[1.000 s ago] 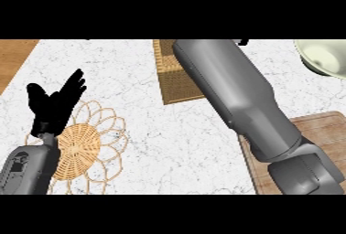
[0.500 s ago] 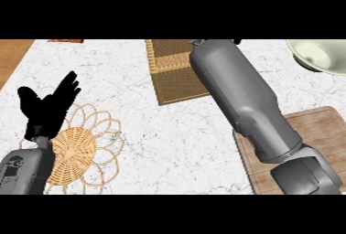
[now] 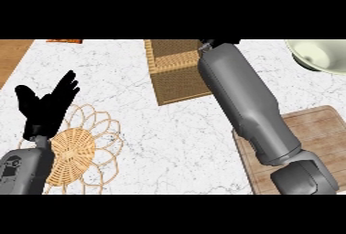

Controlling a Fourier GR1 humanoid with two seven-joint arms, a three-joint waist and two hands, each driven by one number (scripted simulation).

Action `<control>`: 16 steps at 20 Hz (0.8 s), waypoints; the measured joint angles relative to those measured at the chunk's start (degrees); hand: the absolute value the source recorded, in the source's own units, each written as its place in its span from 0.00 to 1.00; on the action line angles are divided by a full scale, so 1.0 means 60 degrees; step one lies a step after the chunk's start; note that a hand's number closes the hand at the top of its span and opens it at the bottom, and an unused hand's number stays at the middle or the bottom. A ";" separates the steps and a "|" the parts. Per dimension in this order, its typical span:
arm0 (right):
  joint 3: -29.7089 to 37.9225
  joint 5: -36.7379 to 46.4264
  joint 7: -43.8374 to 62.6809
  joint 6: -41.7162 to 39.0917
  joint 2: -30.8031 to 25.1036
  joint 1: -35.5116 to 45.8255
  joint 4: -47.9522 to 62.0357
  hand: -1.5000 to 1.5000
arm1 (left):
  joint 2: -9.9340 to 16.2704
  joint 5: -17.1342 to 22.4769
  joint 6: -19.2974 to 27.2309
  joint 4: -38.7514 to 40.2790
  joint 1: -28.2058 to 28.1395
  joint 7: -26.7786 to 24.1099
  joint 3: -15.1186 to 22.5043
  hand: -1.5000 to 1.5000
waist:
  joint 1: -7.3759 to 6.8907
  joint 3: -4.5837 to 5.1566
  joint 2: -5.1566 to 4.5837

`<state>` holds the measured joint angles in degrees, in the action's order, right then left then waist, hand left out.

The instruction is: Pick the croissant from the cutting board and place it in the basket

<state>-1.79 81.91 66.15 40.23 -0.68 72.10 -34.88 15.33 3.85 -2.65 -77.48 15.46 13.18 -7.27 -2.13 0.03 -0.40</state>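
Woven basket (image 3: 174, 73) (square-sided) sits on veined marble counter (image 3: 182, 137).

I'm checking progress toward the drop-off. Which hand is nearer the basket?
Right. The right hand shows only at the view's top edge, right beside the basket, its forearm along the basket's right side. The left hand rests open far to the left.

wicker trivet (image 3: 81, 153) lower left | pale bowl (image 3: 321, 55) upper right | marble counter (image 3: 169, 132)

Right forearm (image 3: 250, 105) alongside wicker basket (image 3: 174, 68); left robot hand (image 3: 46, 109) open over woven trivet (image 3: 81, 151).
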 measured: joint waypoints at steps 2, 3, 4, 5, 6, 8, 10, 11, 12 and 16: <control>0.0168 0.0116 -0.0084 0.0329 0.0008 0.0030 -0.0009 0.00 | -0.0042 -0.0027 0.0006 -0.0034 -0.0020 -0.0006 0.0045 0.50 | -0.0006 0.0001 -0.0004; 0.0296 0.0223 -0.0067 0.0465 0.0010 0.0010 -0.0090 0.00 | -0.0037 -0.0010 0.0007 -0.0109 -0.0100 0.0016 0.0031 0.50 | 0.0004 0.0001 0.0012; 0.0460 0.0309 -0.0057 0.0610 0.0004 0.0006 -0.0237 0.00 | -0.0024 -0.0010 0.0012 -0.0126 -0.0159 -0.0009 0.0006 0.50 | 0.0046 0.0000 0.0028; 0.0605 0.0450 -0.0040 0.0756 -0.0015 -0.0005 -0.0426 0.00 | 0.0015 -0.0002 -0.0006 -0.0120 -0.0213 -0.0028 -0.0030 0.50 | 0.0107 0.0000 0.0051; 0.0784 0.0555 -0.0031 0.0908 -0.0056 -0.0047 -0.0624 0.00 | 0.0013 -0.0001 0.0002 -0.0177 -0.0289 -0.0022 -0.0035 0.50 | 0.0147 -0.0001 0.0076; 0.1141 0.0723 -0.0023 0.1198 -0.0077 -0.0157 -0.1152 0.00 | 0.0056 0.0007 0.0006 -0.0151 -0.0363 0.0004 -0.0091 0.50 | 0.0300 -0.0004 0.0125; 0.1543 0.0878 -0.0013 0.1485 -0.0073 -0.0367 -0.1730 0.00 | 0.0083 0.0034 0.0021 -0.0192 -0.0482 -0.0022 -0.0164 0.50 | 0.0421 -0.0007 0.0179; 0.1676 0.0893 -0.0018 0.1628 -0.0045 -0.0545 -0.2057 0.00 | 0.0087 0.0036 0.0050 -0.0175 -0.0508 -0.0040 -0.0205 0.50 | 0.0481 -0.0008 0.0202; 0.1803 0.0888 -0.0052 0.1789 -0.0017 -0.0826 -0.2404 0.00 | 0.0107 0.0020 0.0066 -0.0193 -0.0558 -0.0035 -0.0222 0.50 | 0.0549 -0.0010 0.0227; 0.1798 0.0604 0.0092 0.1876 0.0061 -0.1792 -0.3979 0.00 | 0.0124 0.0053 0.0089 -0.0144 -0.0704 -0.0072 -0.0329 0.50 | 0.0712 -0.0012 0.0315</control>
<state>9.00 85.53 66.70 51.49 -0.32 61.35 -58.75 16.08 4.17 -2.11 -78.34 11.24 12.75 -9.24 2.14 -0.04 1.49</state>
